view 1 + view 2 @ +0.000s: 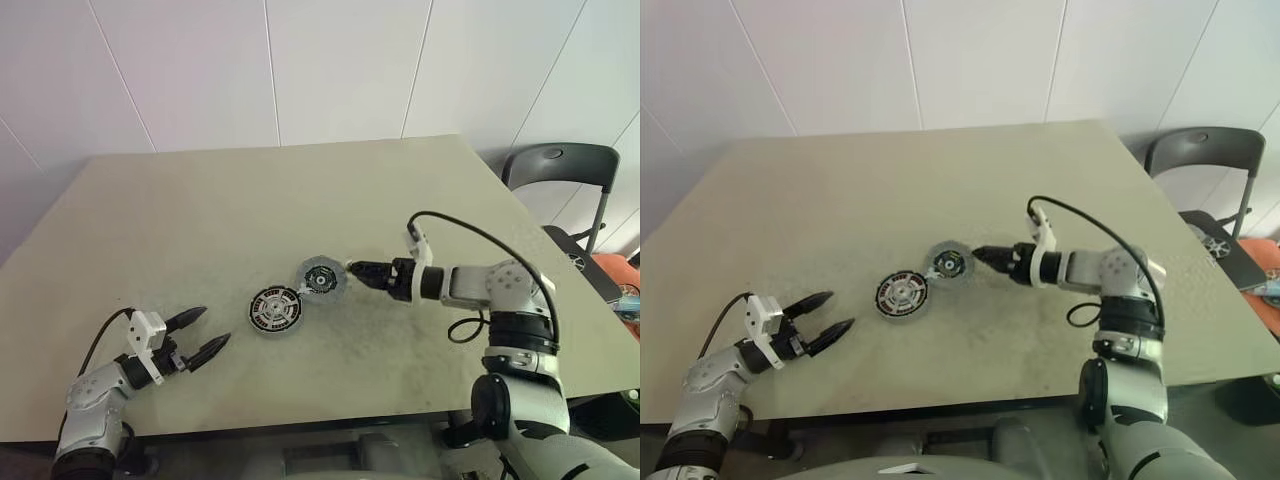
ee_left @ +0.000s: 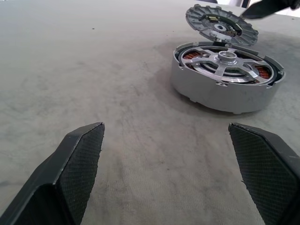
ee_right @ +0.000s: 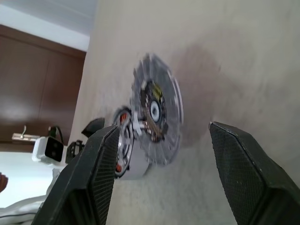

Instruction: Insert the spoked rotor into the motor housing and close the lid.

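Leaning against the rim of the motor housing (image 2: 227, 79), the lid (image 2: 221, 24) sits tilted, one edge propped on the housing's far side and the other toward the table (image 1: 200, 220), so it is not closed down. Inside the housing the spoked rotor (image 2: 226, 62) already lies seated: its silver spokes and hub sit level within the grey wall, with copper windings peeping out between the spokes. That first half of the job looks done from here.

The right gripper (image 1: 352, 270) hangs just beside the lid's raised edge, pointing toward it, its two black fingers spread and holding nothing; in its own wrist view the lid stands in the gap between them without touching either. The left gripper (image 1: 206, 338) rests low near the table's front corner, well apart from the parts, its fingers wide open and empty.

What remains, I would say, is the closing: the lid has to be brought flat and centred over the rotor and pressed home. Propped as it is, it could slide off the rim and drop onto the table if nudged sideways.
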### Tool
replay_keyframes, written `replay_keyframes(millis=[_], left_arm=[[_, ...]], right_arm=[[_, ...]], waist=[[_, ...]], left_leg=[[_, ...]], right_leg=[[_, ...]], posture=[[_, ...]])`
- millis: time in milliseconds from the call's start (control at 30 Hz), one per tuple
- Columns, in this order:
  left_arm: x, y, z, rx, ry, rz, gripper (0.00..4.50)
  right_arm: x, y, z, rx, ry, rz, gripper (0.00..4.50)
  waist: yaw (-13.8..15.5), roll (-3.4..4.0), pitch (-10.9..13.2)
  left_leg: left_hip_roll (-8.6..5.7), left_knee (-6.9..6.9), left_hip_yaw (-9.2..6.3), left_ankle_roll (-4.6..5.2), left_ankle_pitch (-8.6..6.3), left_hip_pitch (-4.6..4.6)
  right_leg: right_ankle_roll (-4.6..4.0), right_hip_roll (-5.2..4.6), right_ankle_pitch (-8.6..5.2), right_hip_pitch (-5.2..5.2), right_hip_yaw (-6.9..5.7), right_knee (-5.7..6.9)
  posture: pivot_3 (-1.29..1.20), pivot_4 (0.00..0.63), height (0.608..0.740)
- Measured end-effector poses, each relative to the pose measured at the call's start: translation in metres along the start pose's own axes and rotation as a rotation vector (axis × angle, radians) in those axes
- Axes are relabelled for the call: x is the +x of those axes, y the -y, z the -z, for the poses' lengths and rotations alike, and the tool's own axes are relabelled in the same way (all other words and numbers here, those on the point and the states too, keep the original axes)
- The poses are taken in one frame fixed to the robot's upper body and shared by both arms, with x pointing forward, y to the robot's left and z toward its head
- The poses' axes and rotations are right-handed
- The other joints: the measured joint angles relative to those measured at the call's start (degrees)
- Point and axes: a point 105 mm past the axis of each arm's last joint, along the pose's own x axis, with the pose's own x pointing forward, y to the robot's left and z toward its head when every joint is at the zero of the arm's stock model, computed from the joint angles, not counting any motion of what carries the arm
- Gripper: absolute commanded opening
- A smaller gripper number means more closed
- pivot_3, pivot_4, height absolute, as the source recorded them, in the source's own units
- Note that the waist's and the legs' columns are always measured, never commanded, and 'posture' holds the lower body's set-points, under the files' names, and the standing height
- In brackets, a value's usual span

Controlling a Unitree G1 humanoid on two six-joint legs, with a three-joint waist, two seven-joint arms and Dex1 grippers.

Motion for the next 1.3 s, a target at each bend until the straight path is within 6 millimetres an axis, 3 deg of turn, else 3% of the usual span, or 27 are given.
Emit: replay_keyframes(millis=[133,333,467,533,600,667,767,933,1067,1300], left_arm=[[0.001,0.001,0.000,0.005,0.006,0.006,4.50],[0.001,0.002,-0.001,0.006,0.011,0.001,4.50],[0.002,0.004,-0.003,0.006,0.008,-0.008,4.50],[0.005,0.006,-0.008,0.010,0.011,-0.004,4.50],[0.010,0.008,-0.016,0.025,0.024,0.006,4.50],[0.013,0.009,-0.022,0.030,0.030,0.010,4.50],[0.018,0.011,-0.030,0.029,0.038,0.012,4.50],[0.023,0.013,-0.043,0.029,0.052,0.014,4.50],[0.026,0.015,-0.050,0.028,0.046,0.013,4.50],[0.032,0.018,-0.063,0.032,0.046,0.011,4.50]], right_arm=[[0.015,0.000,0.012,0.020,-0.014,-0.001,3.19],[0.014,0.005,0.009,-0.036,-0.001,0.055,3.19],[-0.010,0.011,-0.030,-0.184,0.146,0.146,3.19],[-0.018,-0.003,-0.053,-0.266,0.216,0.136,3.19],[-0.018,-0.017,-0.061,-0.307,0.239,0.087,3.19],[-0.011,-0.026,-0.052,-0.310,0.191,0.020,3.19],[0.007,-0.046,-0.019,-0.371,0.043,-0.092,3.19],[0.026,-0.073,0.027,-0.708,-0.176,-0.147,3.19],[0.033,-0.072,0.041,-0.936,-0.279,-0.143,3.19],[0.051,-0.078,0.045,-1.360,-0.420,-0.147,3.19]], waist=[[-0.01,0.00,0.00],[0.04,0.00,0.00],[-0.01,0.04,0.03],[-0.21,0.04,0.02],[-0.19,0.02,0.01],[-0.10,0.02,0.01],[-0.06,0.03,0.02],[0.06,0.02,0.02],[0.04,0.01,0.02],[-0.01,-0.01,0.01]], left_leg=[[0.00,0.00,-0.04,0.00,0.00,0.00],[-0.01,0.00,-0.08,0.00,0.00,-0.01],[-0.02,0.01,0.00,0.00,0.00,-0.02],[0.02,-0.02,0.01,0.00,0.00,0.02],[0.07,-0.04,-0.01,0.00,0.00,0.04],[0.08,-0.05,-0.03,0.00,0.00,0.02],[0.07,-0.04,-0.10,0.00,-0.01,-0.03],[0.02,0.02,-0.15,0.01,-0.01,-0.04],[0.00,0.07,-0.09,0.00,-0.01,-0.03],[0.02,-0.01,-0.10,-0.01,0.00,-0.02]], right_leg=[[0.00,0.00,0.00,-0.02,0.00,0.03],[0.01,-0.02,0.00,-0.02,0.00,0.02],[0.01,-0.02,0.00,-0.02,0.01,0.00],[0.01,0.05,0.00,-0.02,0.01,0.02],[0.01,0.10,0.00,-0.01,-0.02,0.04],[0.01,0.09,0.00,-0.03,-0.02,0.04],[0.01,0.02,0.00,-0.07,0.00,0.02],[0.02,-0.02,-0.01,0.01,-0.01,-0.08],[0.02,-0.01,-0.01,0.06,-0.04,-0.11],[0.01,0.01,-0.01,0.00,-0.07,-0.11]], posture=[[0.00,0.000,0.740],[0.00,0.000,0.740],[0.00,0.000,0.740],[0.00,0.000,0.740],[0.00,0.000,0.740],[0.00,0.000,0.740],[0.00,0.000,0.740],[0.00,0.000,0.740],[0.00,0.000,0.740],[0.00,0.000,0.740]])
